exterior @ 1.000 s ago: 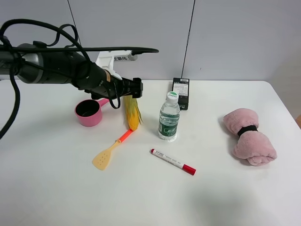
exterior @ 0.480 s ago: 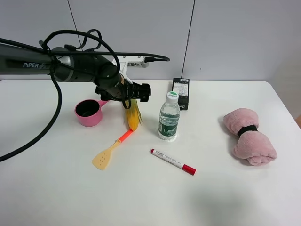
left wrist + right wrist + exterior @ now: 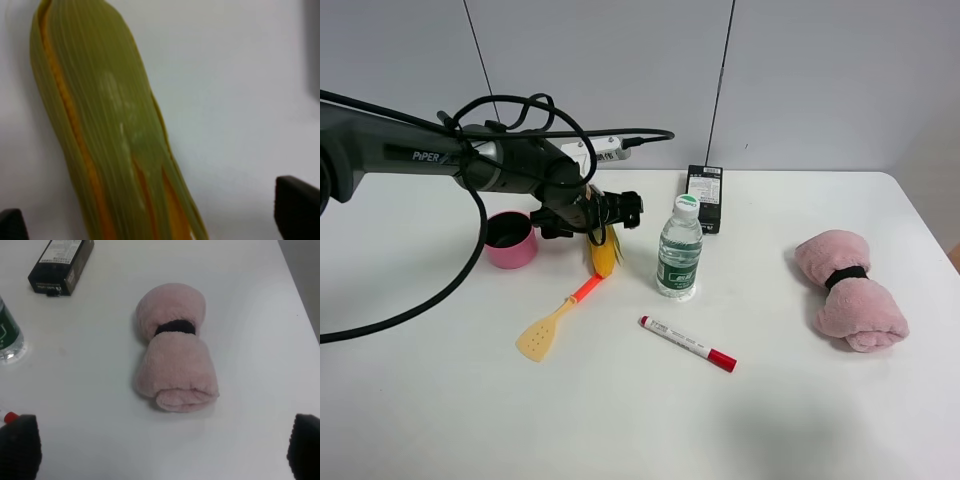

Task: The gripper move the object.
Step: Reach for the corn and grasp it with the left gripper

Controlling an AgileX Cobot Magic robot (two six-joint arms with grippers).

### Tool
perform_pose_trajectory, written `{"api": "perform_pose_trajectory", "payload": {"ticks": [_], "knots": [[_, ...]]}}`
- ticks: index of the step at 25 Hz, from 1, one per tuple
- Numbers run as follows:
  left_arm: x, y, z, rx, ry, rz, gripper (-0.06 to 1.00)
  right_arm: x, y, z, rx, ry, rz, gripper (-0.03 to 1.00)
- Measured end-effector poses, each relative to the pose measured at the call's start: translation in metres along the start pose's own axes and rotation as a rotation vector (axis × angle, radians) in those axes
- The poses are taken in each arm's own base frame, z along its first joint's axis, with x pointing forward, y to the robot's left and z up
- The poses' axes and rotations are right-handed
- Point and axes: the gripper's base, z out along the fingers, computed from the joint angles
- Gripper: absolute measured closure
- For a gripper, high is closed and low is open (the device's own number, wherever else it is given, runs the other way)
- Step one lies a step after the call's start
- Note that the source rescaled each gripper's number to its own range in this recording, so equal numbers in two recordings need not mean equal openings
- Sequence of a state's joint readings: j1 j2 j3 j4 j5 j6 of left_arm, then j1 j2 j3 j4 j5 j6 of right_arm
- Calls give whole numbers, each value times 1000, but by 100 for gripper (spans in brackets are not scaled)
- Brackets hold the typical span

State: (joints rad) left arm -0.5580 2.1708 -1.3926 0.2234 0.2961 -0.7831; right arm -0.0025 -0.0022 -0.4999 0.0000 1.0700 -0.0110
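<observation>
White table (image 3: 440, 420) bears everything, and the black arm reaches across it so that the left gripper (image 3: 618, 210) hangs over the upper end of the corn cob (image 3: 115, 135). The cob lies flat between the pink cup (image 3: 508, 240) and the water bottle (image 3: 679, 255). The 2 fingers (image 3: 297, 206) are spread apart, 1 on each side of the husk, neither visibly touching it. The cob looks like a light, stiff plastic toy. Its ribbed husk is probably smooth enough to slip, and the round body could roll, so the thick middle across its width seems the safest hold, not the tapered tip. Of the neighbours, the pink towel roll (image 3: 850, 290) lies well apart. The bottle stands just beside the cob and could be tipped by a sideways swing. The black box (image 3: 705, 198) sits behind the bottle, and the cup is partly hidden by the arm. The spatula (image 3: 555, 320) has its orange handle just beside the cob's tip, and the marker (image 3: 687, 343) lies clear. The right gripper (image 3: 162, 445) waits short of the towel, its fingers wide apart.
</observation>
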Motion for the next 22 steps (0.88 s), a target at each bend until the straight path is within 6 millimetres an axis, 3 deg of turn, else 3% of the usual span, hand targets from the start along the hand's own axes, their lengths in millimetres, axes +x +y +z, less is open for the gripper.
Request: {"api": "perform_pose_trajectory", "payload": {"ticks": [13, 22], "knots": [[-14, -6, 15, -9, -49, 74, -5, 0, 0, 0, 0, 0, 0, -3], [-12, 3, 24, -58, -34, 135, -5, 0, 0, 0, 0, 0, 0, -3]]}}
